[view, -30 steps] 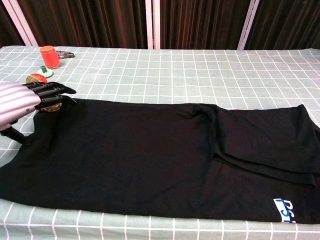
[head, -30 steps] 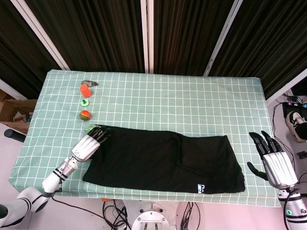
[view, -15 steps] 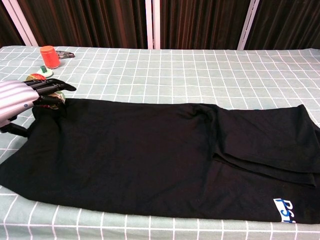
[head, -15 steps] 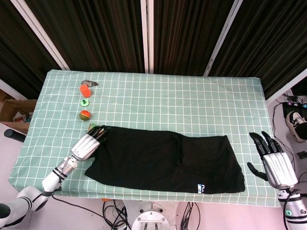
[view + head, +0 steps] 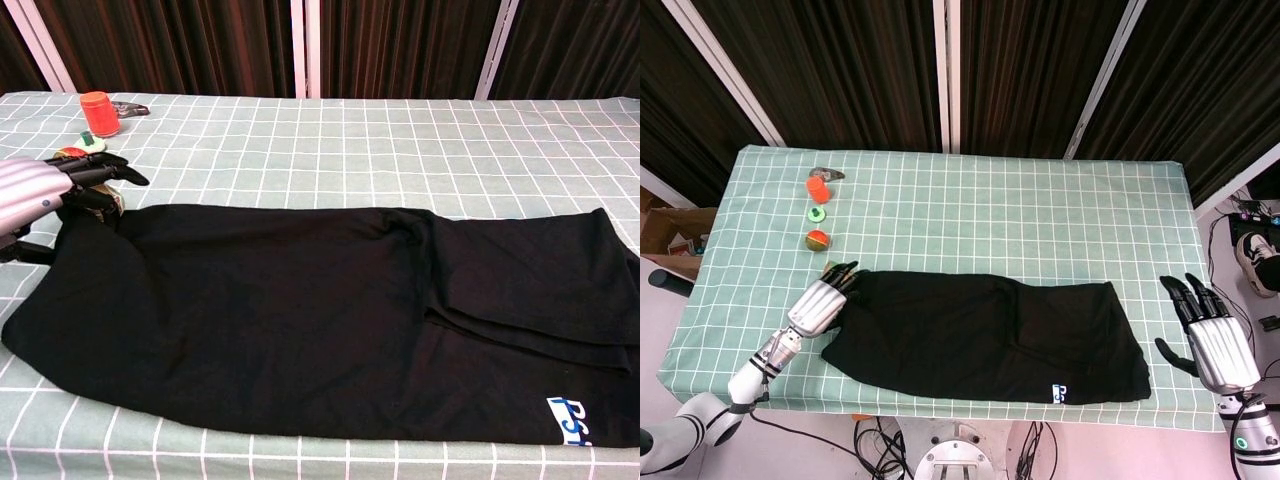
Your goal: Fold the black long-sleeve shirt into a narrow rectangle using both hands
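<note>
While the shirt (image 5: pixel 990 335) lies flat along the near half of the tabletop (image 5: pixel 1040 220), already doubled into a long dark band, the work looks to be at the stage of narrowing or shortening that band. The left hand (image 5: pixel 818 303) sits at the shirt's left end, its fingers (image 5: pixel 843 272) stretched forward close together at the far left corner of the cloth. They pinch the fabric. The right hand (image 5: pixel 1218 340) hovers off the tabletop's right edge, well apart from the shirt, palm open and fingers (image 5: pixel 1188 292) spread, holding nothing.

The next move, as I judge it, calls for the left hand to keep a firm hold of the left end and for the right hand to come in to the right end, so both can lift and lay the cloth over evenly without dragging it askew.

The head view shows the whole layout: both hands, the shirt's full outline, and a row of small items near the far left, namely an orange cap (image 5: pixel 817 188), a green ring (image 5: pixel 817 213) and a ball (image 5: pixel 817 239). The chest view misses the right hand entirely. It does show the folded layers (image 5: pixel 520 300) at the right end, the white logo (image 5: pixel 575 420) and the left hand's dark fingertips (image 5: pixel 110 172) just above the cloth's corner.
</note>
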You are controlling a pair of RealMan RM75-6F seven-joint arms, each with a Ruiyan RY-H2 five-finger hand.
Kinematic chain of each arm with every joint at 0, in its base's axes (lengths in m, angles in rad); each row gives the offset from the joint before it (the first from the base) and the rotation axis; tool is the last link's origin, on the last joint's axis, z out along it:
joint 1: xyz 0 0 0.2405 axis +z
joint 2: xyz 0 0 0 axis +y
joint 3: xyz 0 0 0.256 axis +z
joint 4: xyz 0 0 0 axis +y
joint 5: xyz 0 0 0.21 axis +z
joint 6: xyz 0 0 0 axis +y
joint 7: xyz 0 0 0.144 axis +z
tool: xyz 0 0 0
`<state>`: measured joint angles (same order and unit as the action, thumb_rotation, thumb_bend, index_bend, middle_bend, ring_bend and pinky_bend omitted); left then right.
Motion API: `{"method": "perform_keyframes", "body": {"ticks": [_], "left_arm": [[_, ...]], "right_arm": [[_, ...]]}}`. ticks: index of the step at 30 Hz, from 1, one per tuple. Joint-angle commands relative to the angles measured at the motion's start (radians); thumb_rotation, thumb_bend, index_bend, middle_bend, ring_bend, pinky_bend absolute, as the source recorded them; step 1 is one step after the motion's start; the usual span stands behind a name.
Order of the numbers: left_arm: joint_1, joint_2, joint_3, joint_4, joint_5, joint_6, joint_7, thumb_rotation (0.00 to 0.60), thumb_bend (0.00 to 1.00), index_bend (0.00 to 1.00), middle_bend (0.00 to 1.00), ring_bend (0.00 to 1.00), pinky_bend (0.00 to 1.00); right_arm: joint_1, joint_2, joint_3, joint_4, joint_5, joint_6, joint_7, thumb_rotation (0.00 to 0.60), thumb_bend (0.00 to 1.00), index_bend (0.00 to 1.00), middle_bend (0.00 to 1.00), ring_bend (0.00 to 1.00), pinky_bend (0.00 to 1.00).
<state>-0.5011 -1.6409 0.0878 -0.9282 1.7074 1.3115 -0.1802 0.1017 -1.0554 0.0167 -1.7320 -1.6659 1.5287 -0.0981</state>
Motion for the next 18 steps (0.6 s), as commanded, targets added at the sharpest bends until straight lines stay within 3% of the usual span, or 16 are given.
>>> {"method": "perform_keyframes", "body": {"ticks": [1, 18], "left_arm": [[0.006, 0.028, -0.016, -0.05, -0.015, 0.014, 0.031, 0.6, 0.71, 0.56, 0.15, 0.04, 0.14], [0.039, 0.287, -0.108, -0.41, -0.088, 0.074, 0.311, 0.6, 0.71, 0.56, 0.16, 0.05, 0.14]], "right_arm": [[-0.001, -0.003, 0.002, 0.008, 0.002, 0.002, 0.009, 0.6, 0.19, 0.01, 0.14, 0.03, 0.22], [0.005, -0.027, 0.017, 0.082, 0.002, 0.017, 0.089, 0.6, 0.19, 0.01, 0.14, 0.03, 0.22]]}}
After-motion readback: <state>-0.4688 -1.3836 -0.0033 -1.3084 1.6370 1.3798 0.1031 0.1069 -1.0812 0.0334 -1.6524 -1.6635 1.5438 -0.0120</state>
